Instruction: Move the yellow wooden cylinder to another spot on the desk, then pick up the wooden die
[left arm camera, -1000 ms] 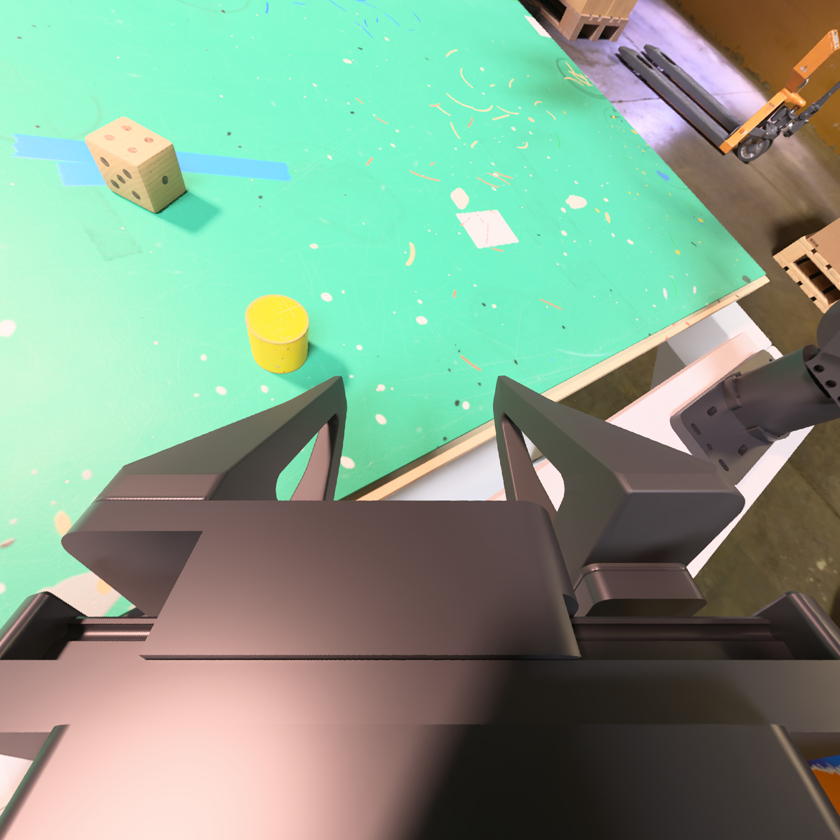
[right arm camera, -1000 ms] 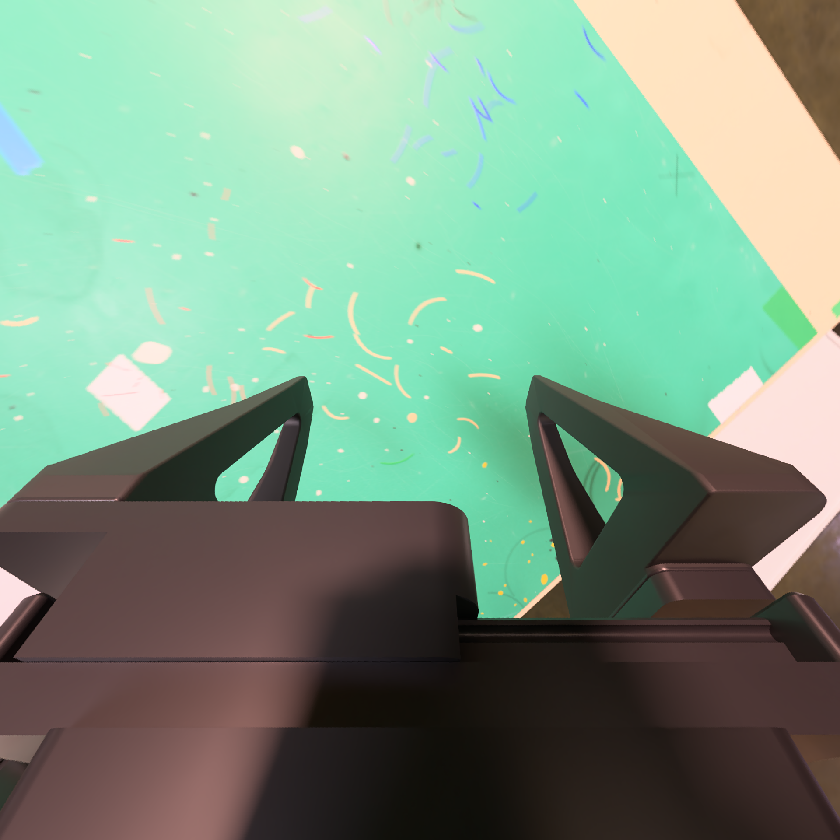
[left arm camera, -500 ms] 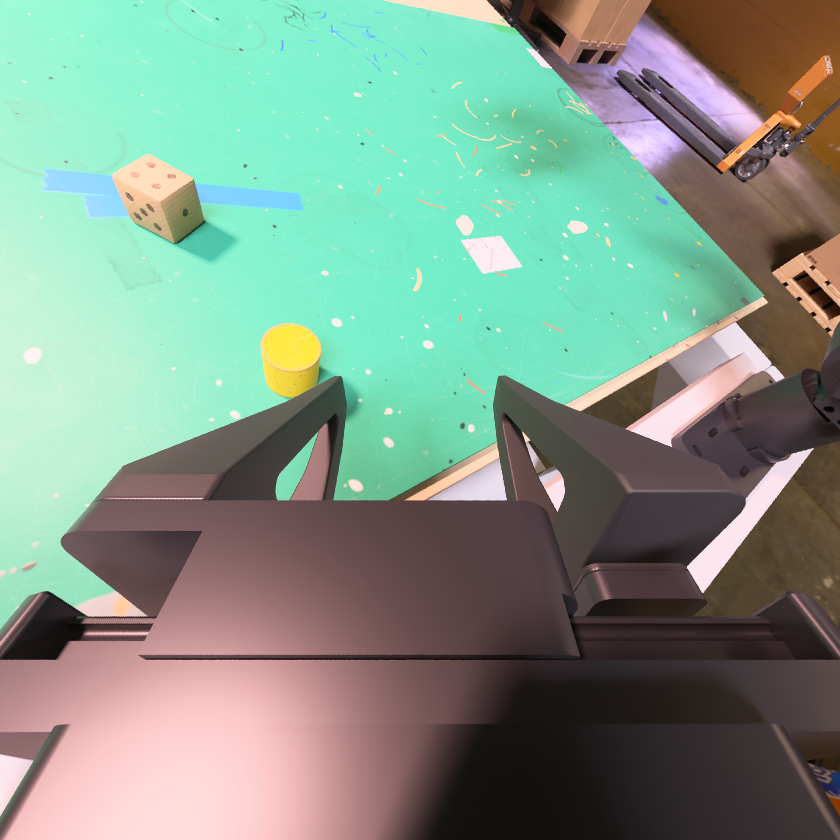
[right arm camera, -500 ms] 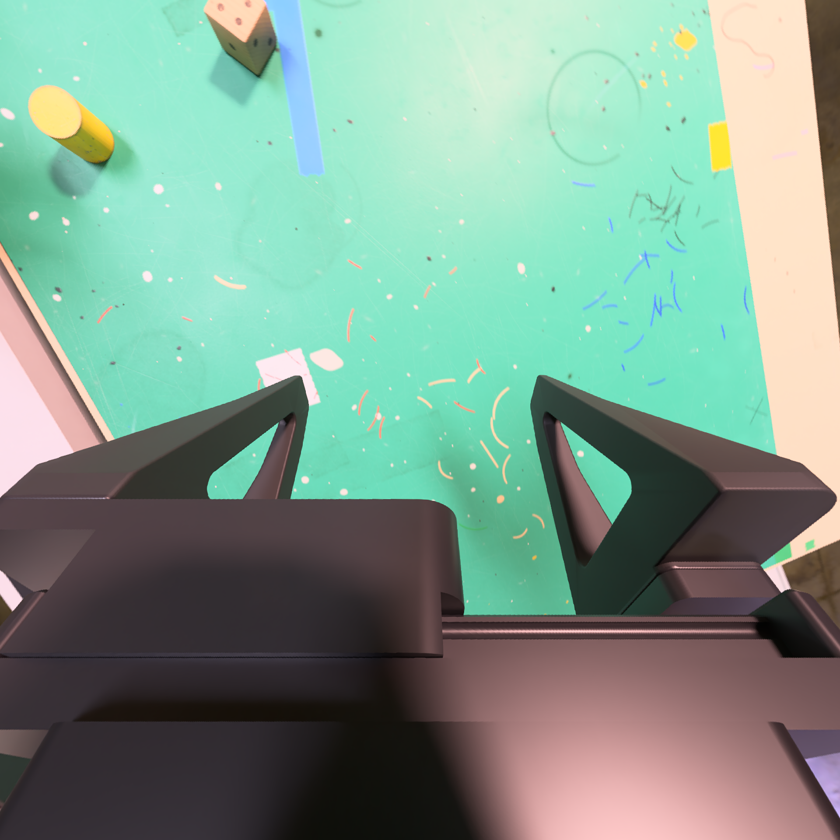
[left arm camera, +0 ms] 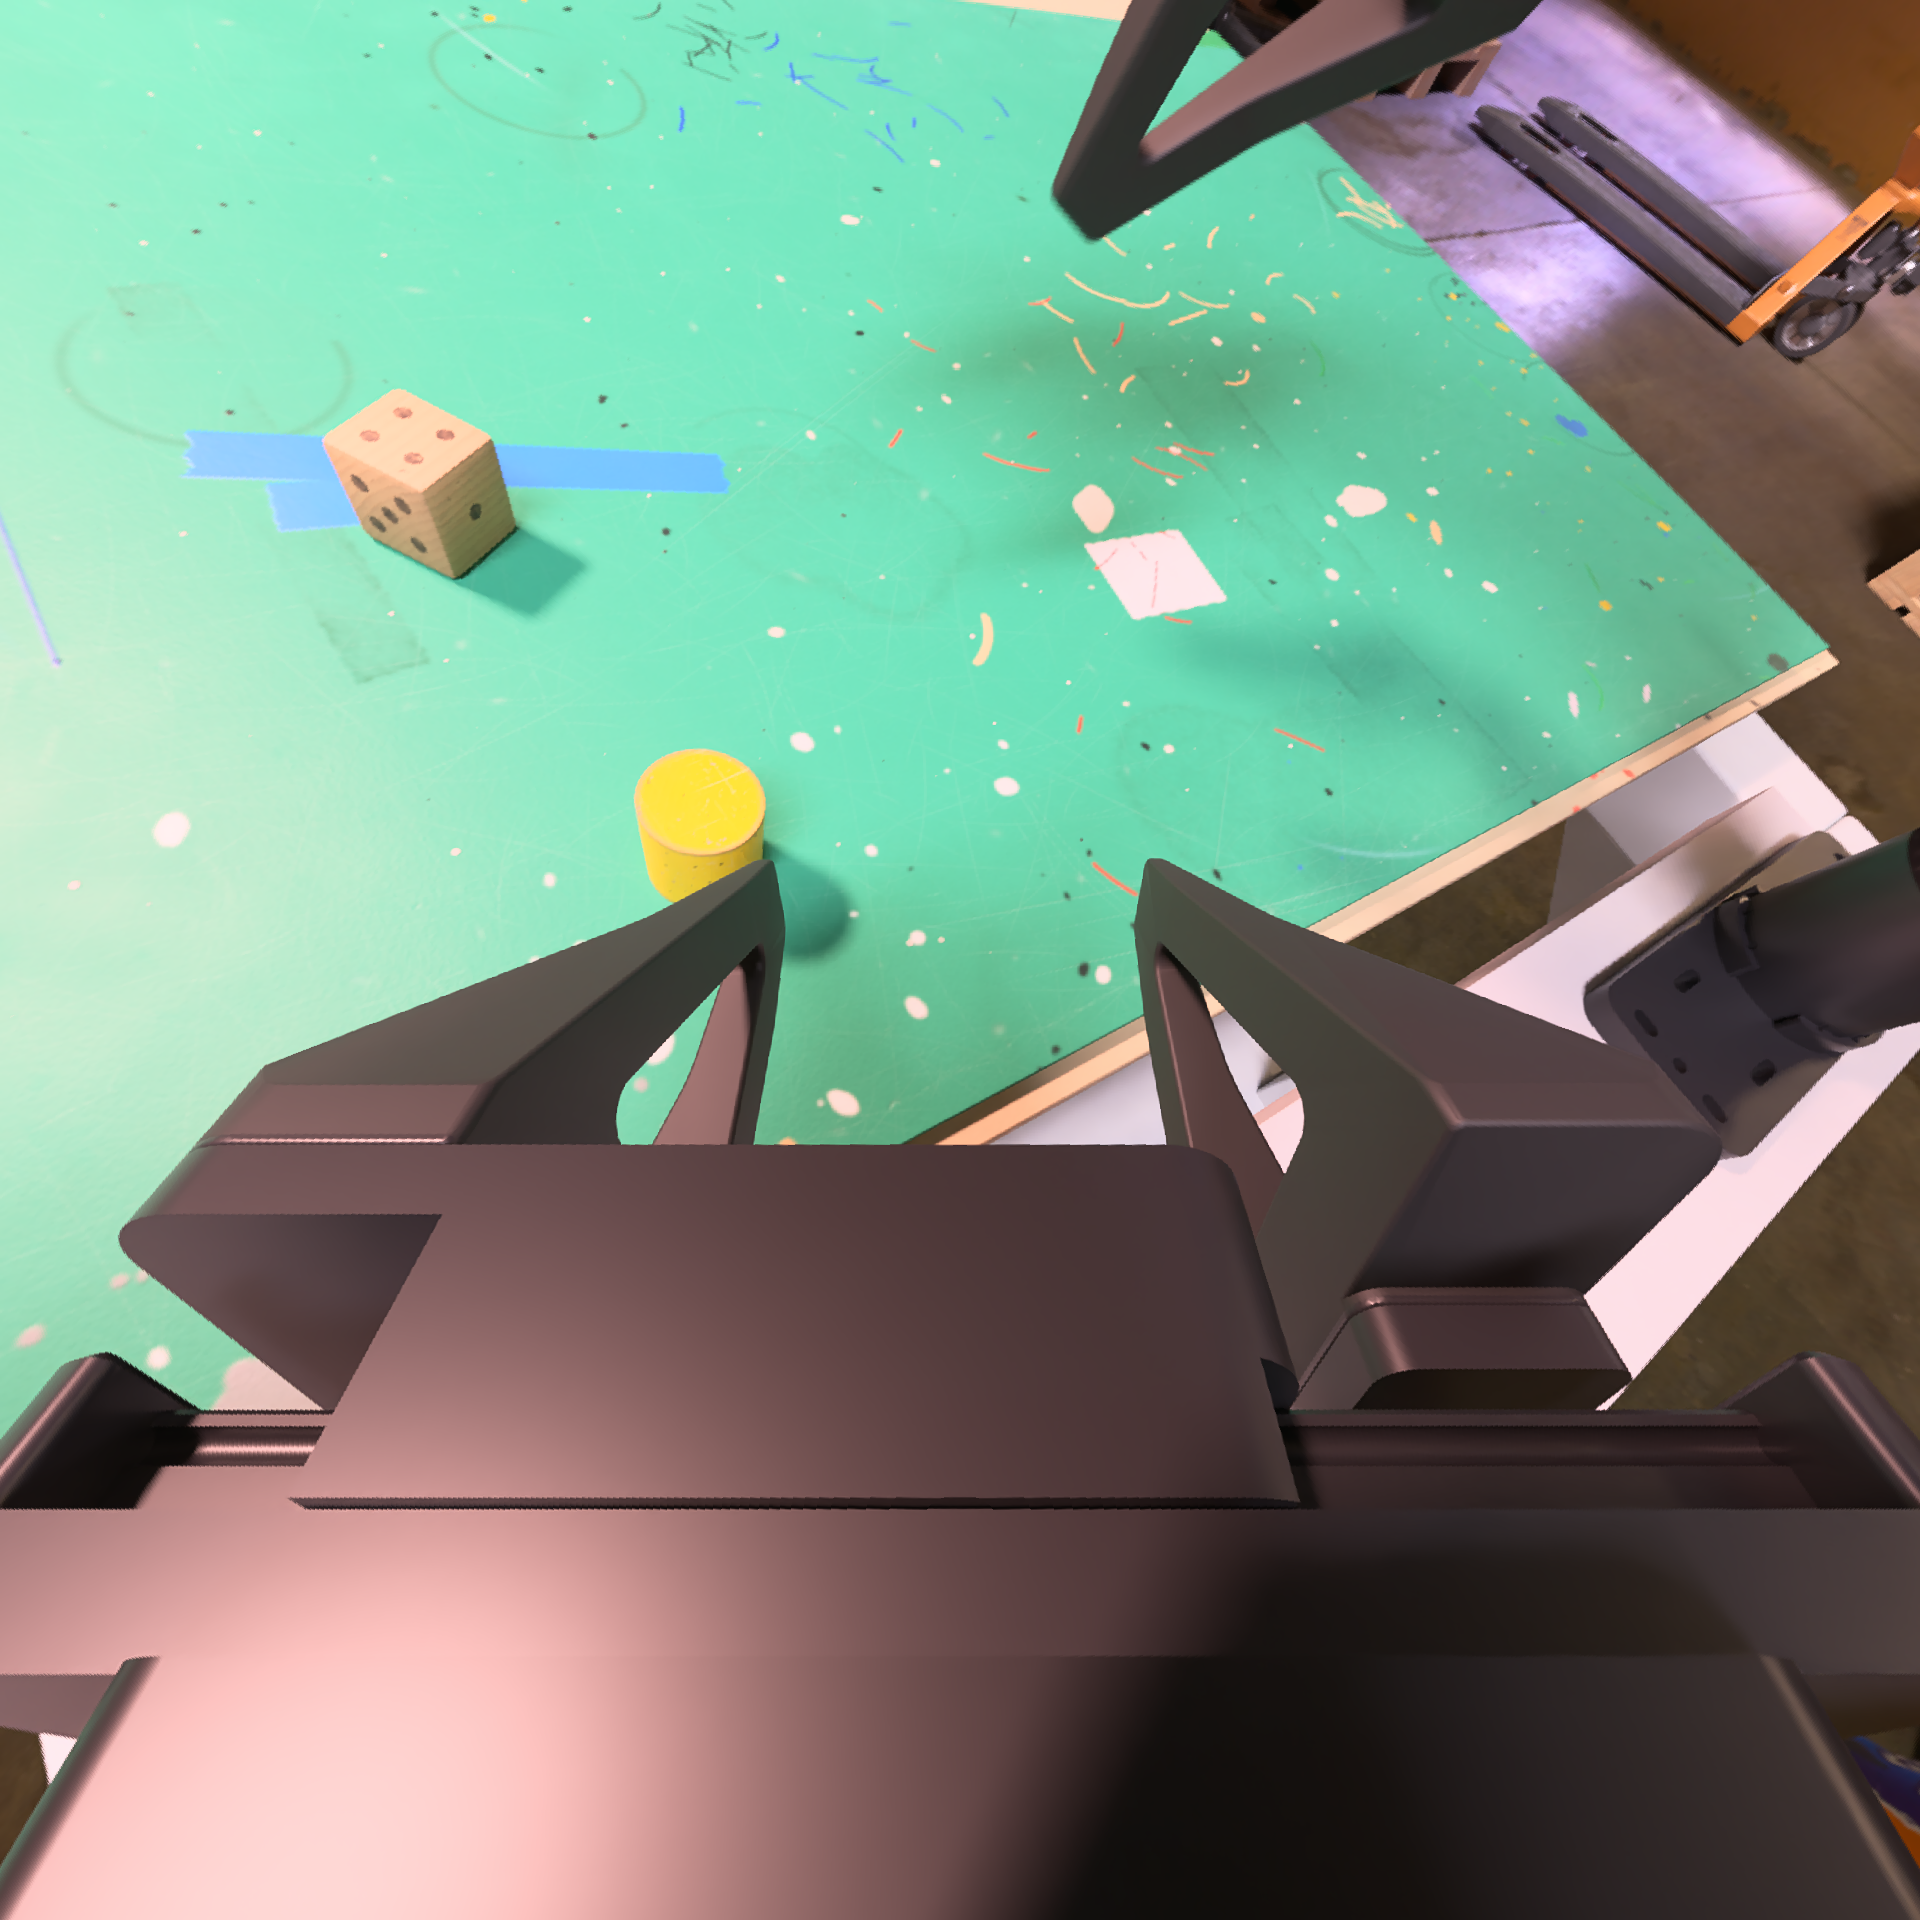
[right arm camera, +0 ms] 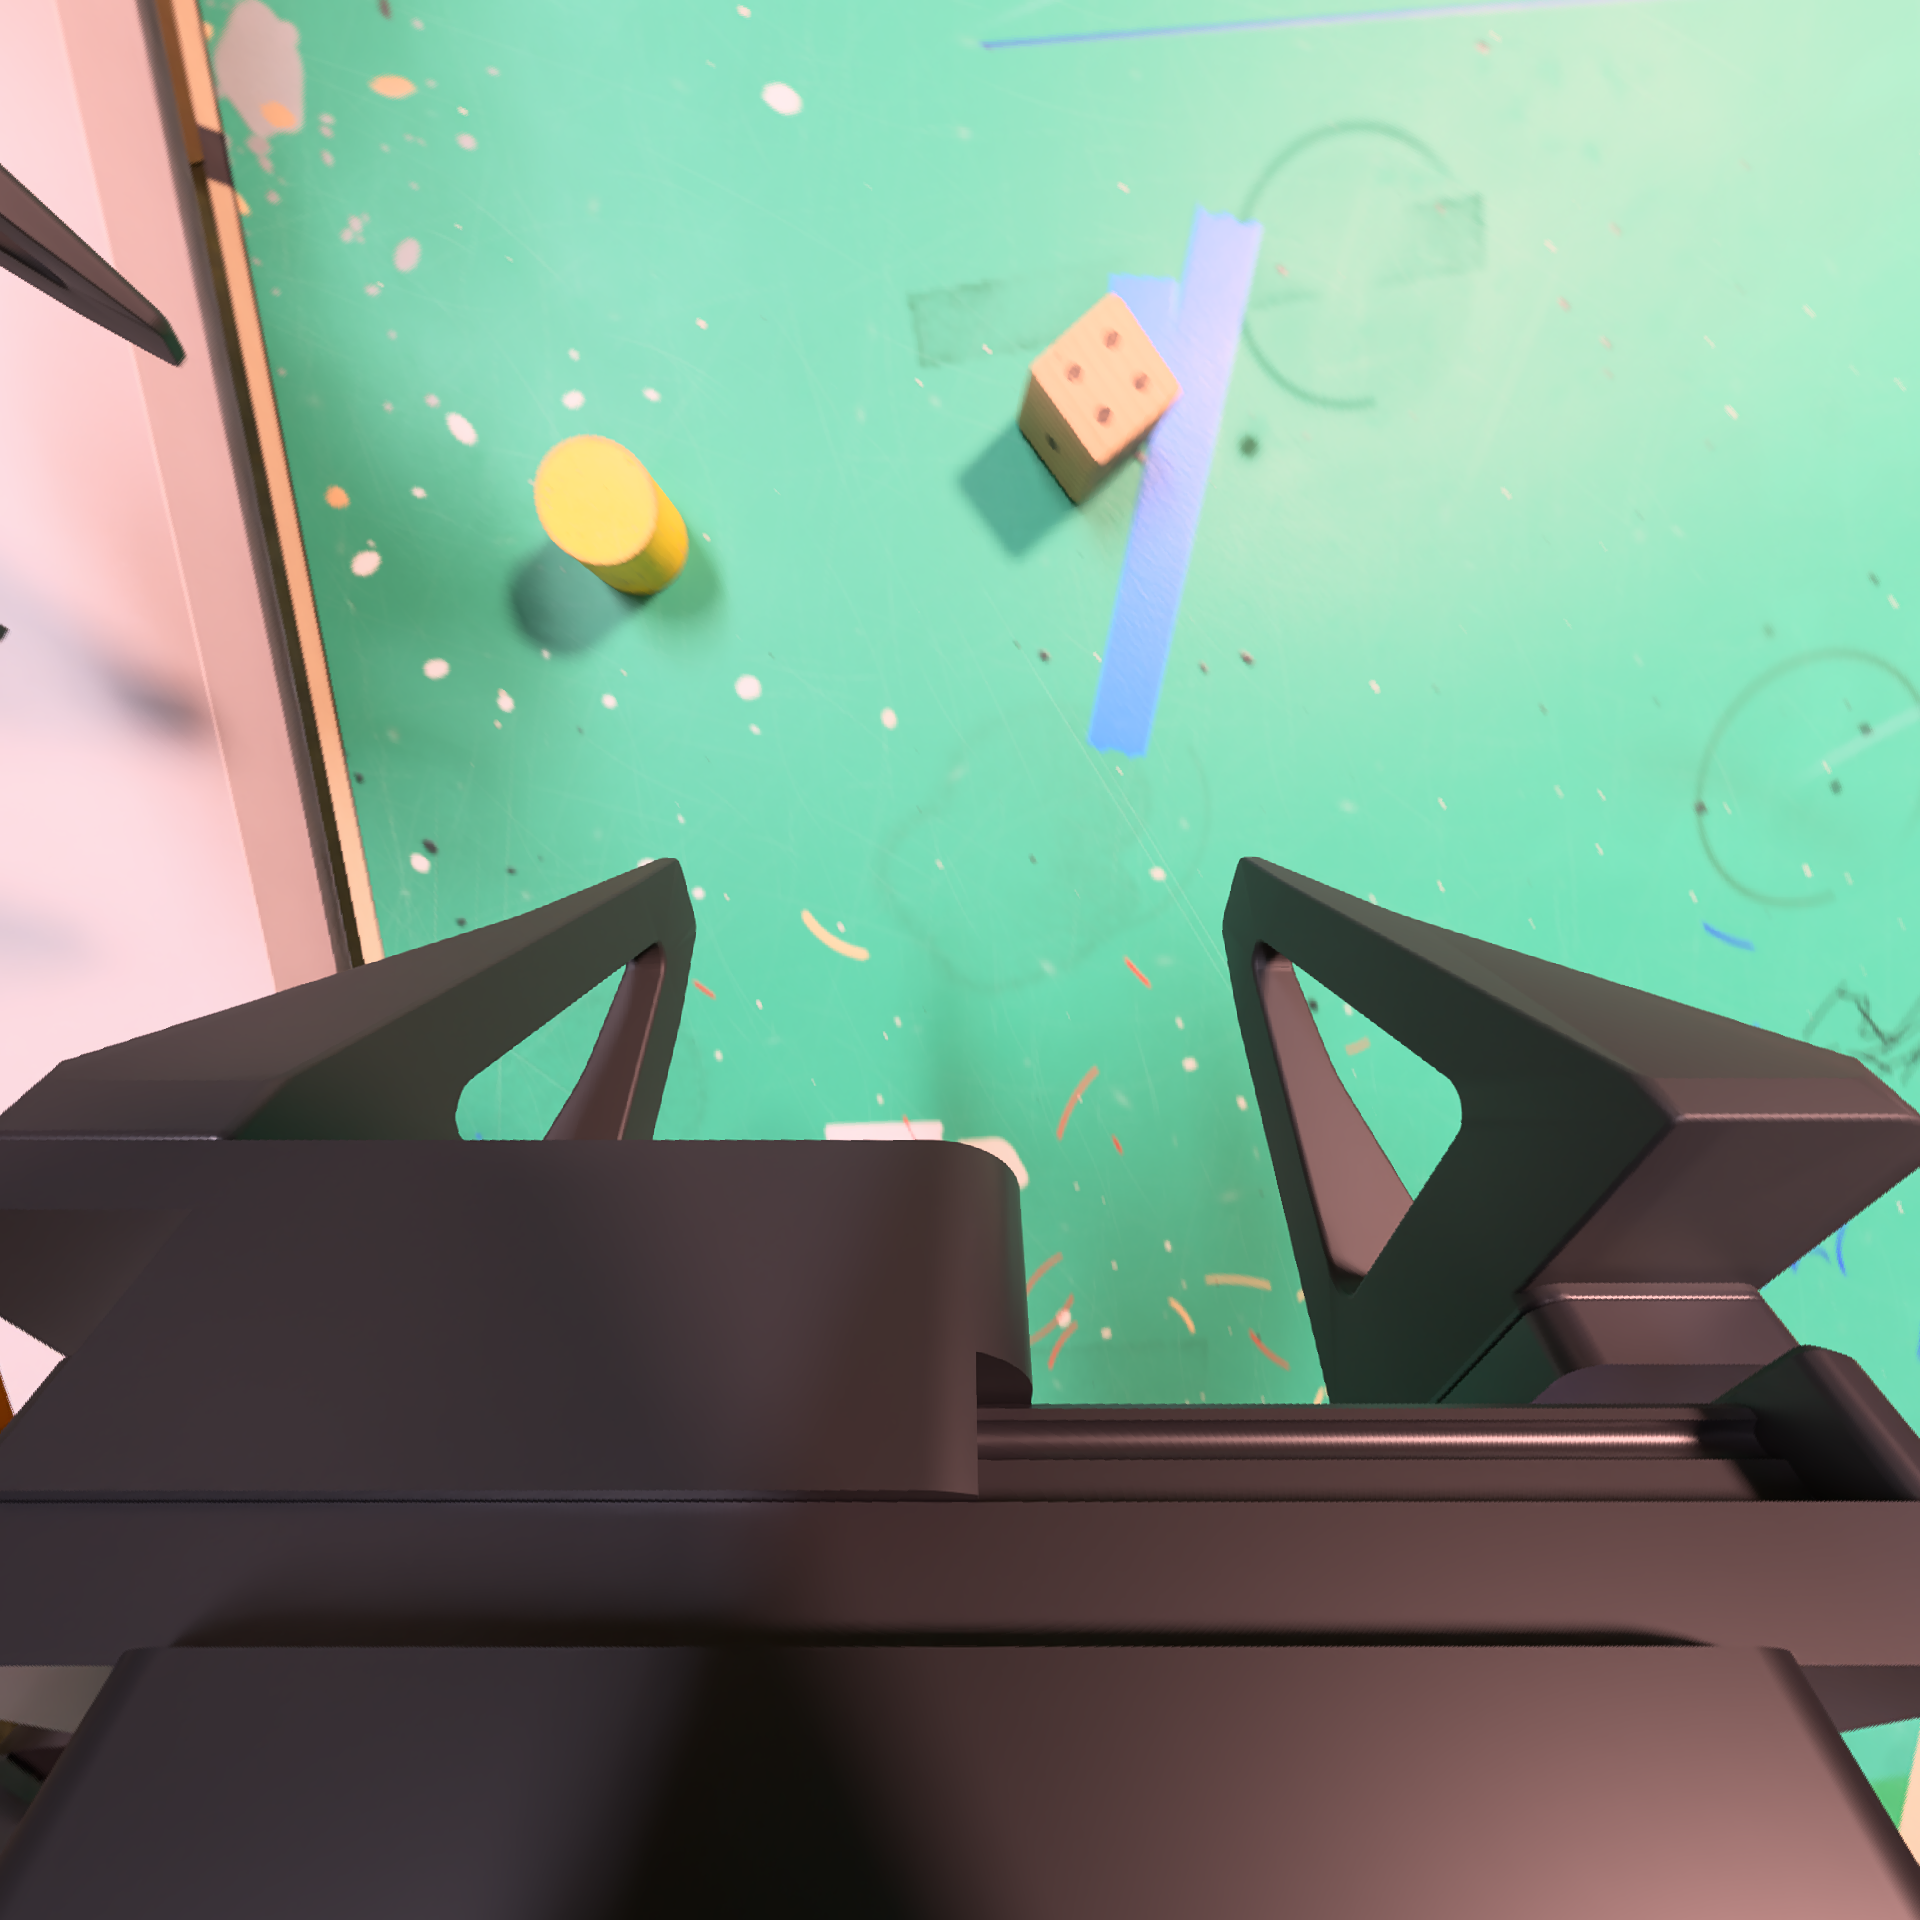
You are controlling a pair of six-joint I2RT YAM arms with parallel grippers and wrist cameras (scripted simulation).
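On the green, paint-flecked worktop [left arm camera: 935, 665] the yellow wooden cylinder [left arm camera: 698, 821] stands upright near the front edge, just beyond the tip of one finger of the left claw [left arm camera: 956, 894], whose fingers are spread apart and hold nothing. Farther off and to the left, well apart from the cylinder, the wooden die [left arm camera: 421, 480] rests on a strip of blue tape [left arm camera: 613, 468]. Over the worktop to the right, the right claw [right arm camera: 956, 894] hangs with its fingers also wide apart and empty, looking down on both cylinder [right arm camera: 611, 514] and die [right arm camera: 1099, 393].
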